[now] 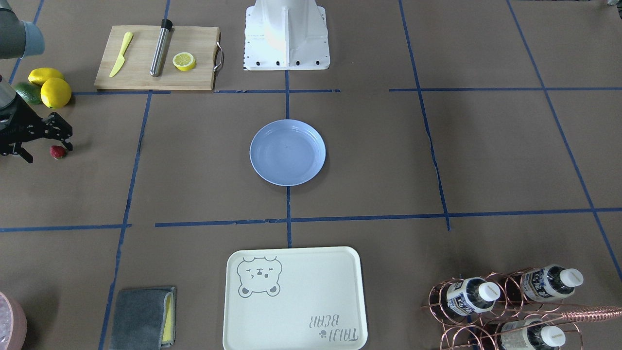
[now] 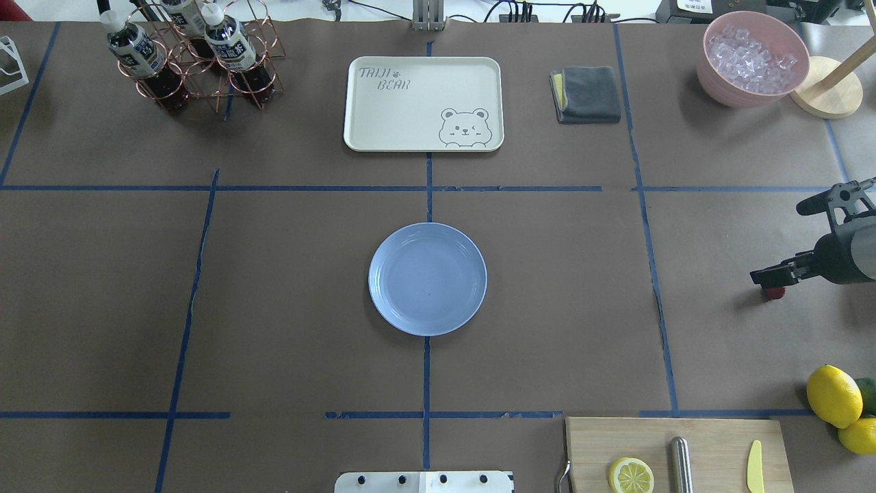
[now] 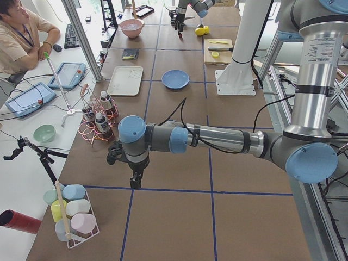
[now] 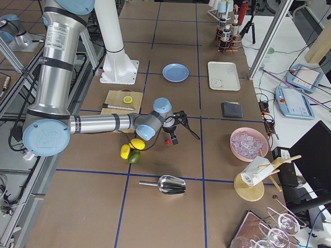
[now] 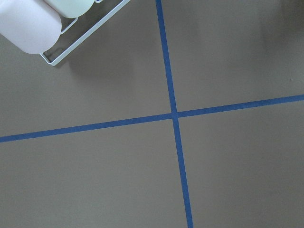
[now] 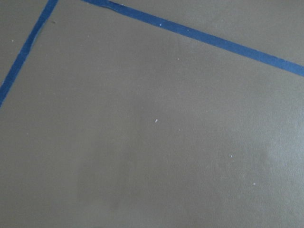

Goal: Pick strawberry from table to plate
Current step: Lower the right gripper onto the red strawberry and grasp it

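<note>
The small red strawberry [image 1: 58, 151] lies on the brown-paper table [image 1: 194, 184] at the robot's far right, also visible as a red spot [image 2: 775, 293] half under a black finger. My right gripper [image 1: 48, 152] is low over it and open, fingers spread wide; the berry sits close to one fingertip [image 1: 67, 145]. The light-blue plate [image 1: 287, 152] is empty at the table's centre [image 2: 428, 279]. My left gripper [image 3: 136, 182] hangs over the far left end of the table, wide open.
Two lemons [image 1: 55, 92] and an avocado [image 1: 28, 92] lie just behind the right gripper. A cutting board [image 1: 158, 58] holds a knife, a metal rod and a lemon half. The bear tray [image 1: 294, 297], grey cloth [image 1: 142, 317], bottle rack [image 1: 505, 306] and ice bowl [image 2: 753, 58] stand along the far side.
</note>
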You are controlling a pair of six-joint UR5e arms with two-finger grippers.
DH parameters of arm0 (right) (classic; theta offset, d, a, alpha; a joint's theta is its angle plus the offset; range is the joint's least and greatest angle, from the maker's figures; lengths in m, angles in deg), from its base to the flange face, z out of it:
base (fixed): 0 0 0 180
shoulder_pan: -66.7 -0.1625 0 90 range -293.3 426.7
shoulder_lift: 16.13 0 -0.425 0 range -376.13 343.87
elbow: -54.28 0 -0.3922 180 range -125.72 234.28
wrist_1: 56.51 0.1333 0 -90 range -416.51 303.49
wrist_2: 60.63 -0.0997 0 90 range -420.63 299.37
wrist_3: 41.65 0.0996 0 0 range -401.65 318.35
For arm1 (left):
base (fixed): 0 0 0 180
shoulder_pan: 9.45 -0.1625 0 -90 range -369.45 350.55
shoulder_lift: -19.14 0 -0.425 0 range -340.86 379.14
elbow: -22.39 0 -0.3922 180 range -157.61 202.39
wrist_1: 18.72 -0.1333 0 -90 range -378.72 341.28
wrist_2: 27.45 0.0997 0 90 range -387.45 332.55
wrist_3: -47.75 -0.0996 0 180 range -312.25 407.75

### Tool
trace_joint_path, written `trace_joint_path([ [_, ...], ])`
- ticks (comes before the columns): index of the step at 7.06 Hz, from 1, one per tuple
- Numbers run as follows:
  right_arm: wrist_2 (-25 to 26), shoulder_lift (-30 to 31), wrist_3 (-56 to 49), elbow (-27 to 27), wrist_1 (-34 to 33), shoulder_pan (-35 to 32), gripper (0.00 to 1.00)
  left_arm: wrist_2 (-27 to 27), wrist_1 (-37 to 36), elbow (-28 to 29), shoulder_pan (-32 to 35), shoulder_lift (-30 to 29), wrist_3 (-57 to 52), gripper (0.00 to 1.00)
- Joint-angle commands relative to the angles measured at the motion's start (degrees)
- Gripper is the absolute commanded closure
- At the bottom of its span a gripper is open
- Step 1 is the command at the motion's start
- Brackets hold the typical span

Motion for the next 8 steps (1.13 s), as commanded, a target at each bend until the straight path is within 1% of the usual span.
trace_joint_path([
  [1,0.04,0.61,0.09,1.16,0.93,1.3,0.16,-0.07,0.01,0.01,0.0,0.09,-0.01,0.0],
  [2,0.04,0.7,0.18,1.24,0.85,1.74,0.32,-0.07,0.01,0.01,0.0,0.0,-0.01,0.0],
  [3,-0.22,1.23,0.35,1.24,0.5,2.35,0.51,-0.15,0.01,0.01,0.0,0.0,-0.01,0.0],
  [4,-0.31,1.75,0.18,1.16,0.58,2.79,0.6,-0.16,0.01,-0.08,0.0,0.0,-0.01,0.0],
  [6,-0.13,1.5,0.0,0.55,0.67,3.32,1.0,-0.24,0.01,-0.08,0.0,0.0,-0.09,0.0],
  [7,-0.22,-0.51,0.52,-0.76,0.41,3.93,1.0,-0.24,0.01,-0.08,0.0,0.09,-0.09,0.0],
  [8,-0.65,-5.31,3.05,-1.3,-1.25,4.29,1.0,-0.24,0.01,-0.17,0.0,0.09,-0.09,0.0],
])
